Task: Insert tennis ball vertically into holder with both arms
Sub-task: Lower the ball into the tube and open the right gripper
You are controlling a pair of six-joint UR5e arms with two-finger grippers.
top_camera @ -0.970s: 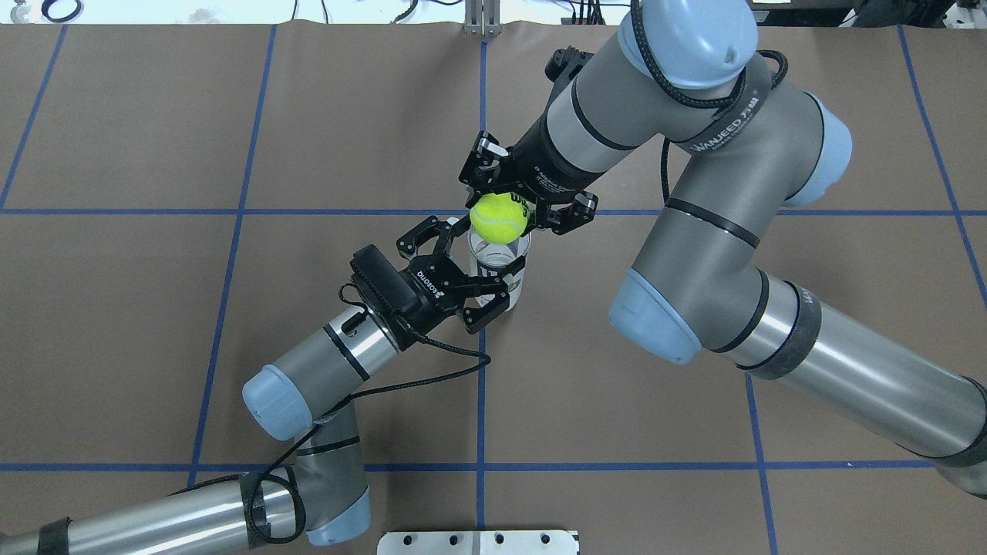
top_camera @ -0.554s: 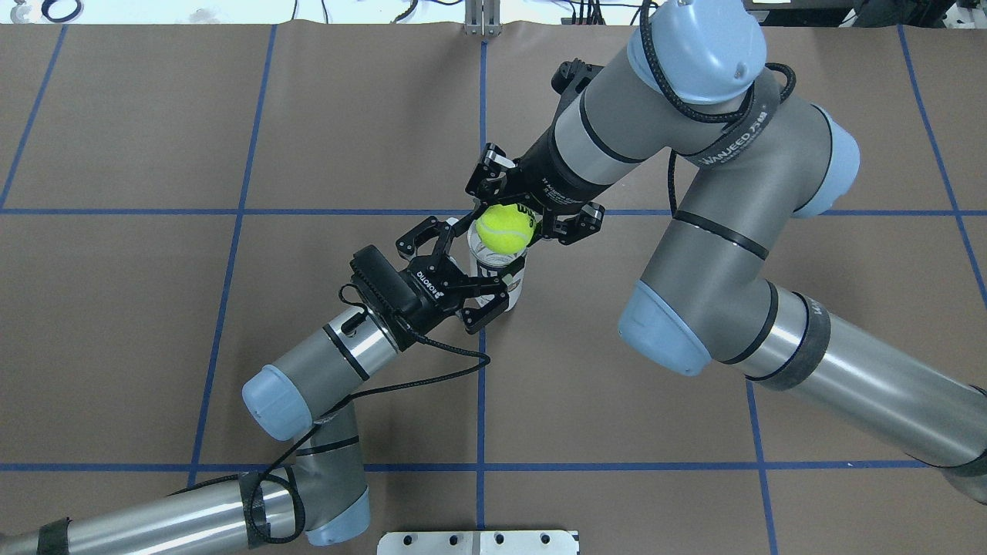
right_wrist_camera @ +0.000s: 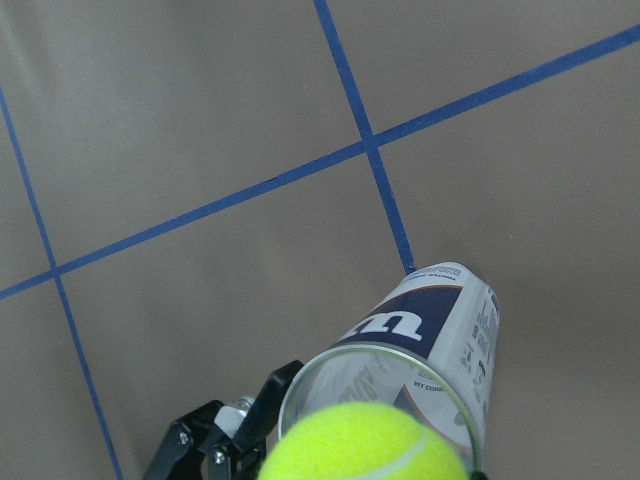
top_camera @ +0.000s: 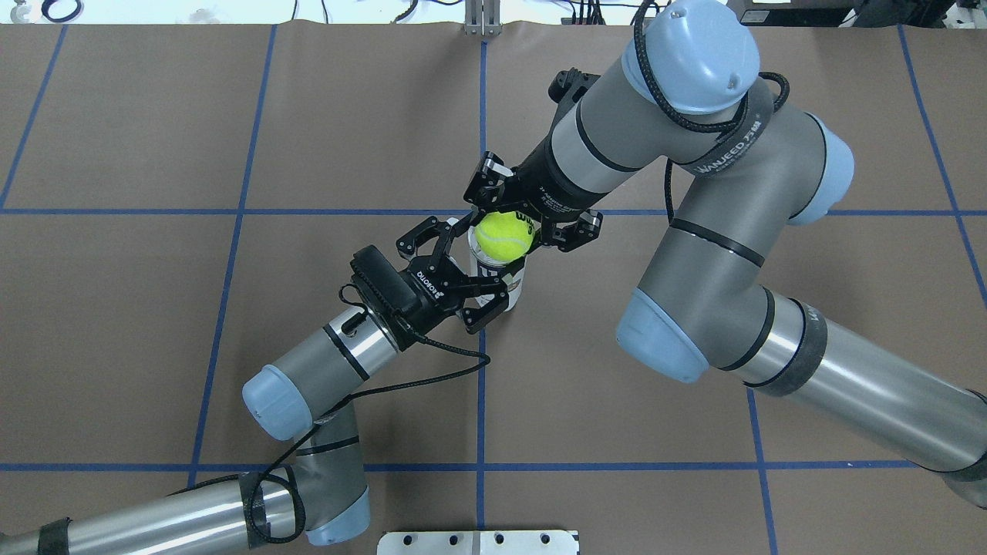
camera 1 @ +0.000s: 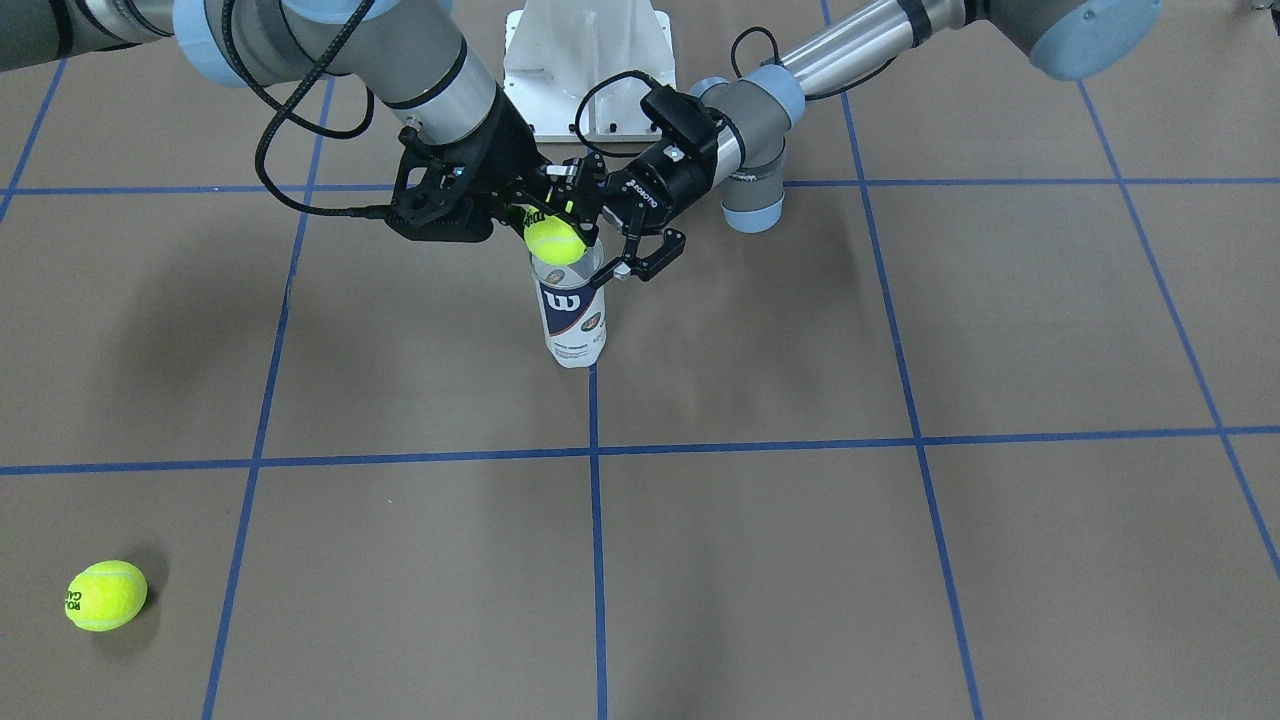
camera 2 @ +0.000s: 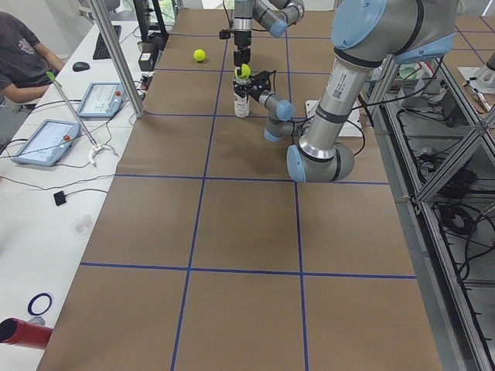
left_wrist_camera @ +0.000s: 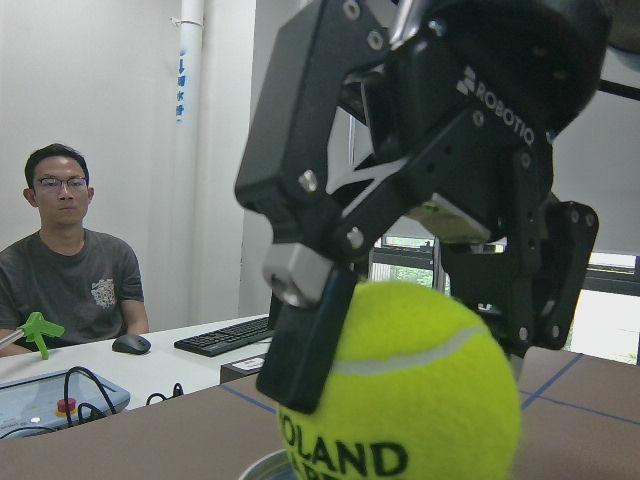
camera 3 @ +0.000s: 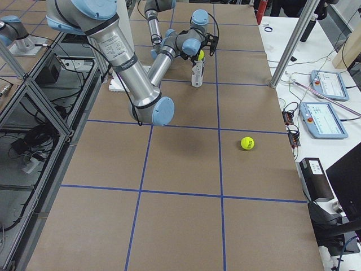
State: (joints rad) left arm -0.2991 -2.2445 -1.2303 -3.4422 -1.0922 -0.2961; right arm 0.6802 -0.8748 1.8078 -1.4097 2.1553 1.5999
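Note:
The holder [camera 1: 570, 315] is a clear Wilson can with a navy and white label, standing upright at mid-table; it also shows in the overhead view [top_camera: 505, 284] and the right wrist view [right_wrist_camera: 420, 330]. My left gripper [top_camera: 474, 266] is shut on the holder's upper part from the side. My right gripper [top_camera: 505, 227] is shut on a yellow tennis ball [top_camera: 503, 235] and holds it right at the holder's open mouth. The ball also shows in the front view [camera 1: 555, 240] and fills the left wrist view [left_wrist_camera: 400, 390]. I cannot tell whether the ball touches the rim.
A second tennis ball [camera 1: 105, 595] lies on the brown paper far from the holder, near the operators' side. A white metal base plate [camera 1: 585, 60] sits at the robot's base. Blue tape lines [top_camera: 231, 212] grid the table. An operator [left_wrist_camera: 70, 260] sits beyond the table.
My right gripper has carried the ball a little down and toward the holder's mouth. The left arm and the holder have not moved.

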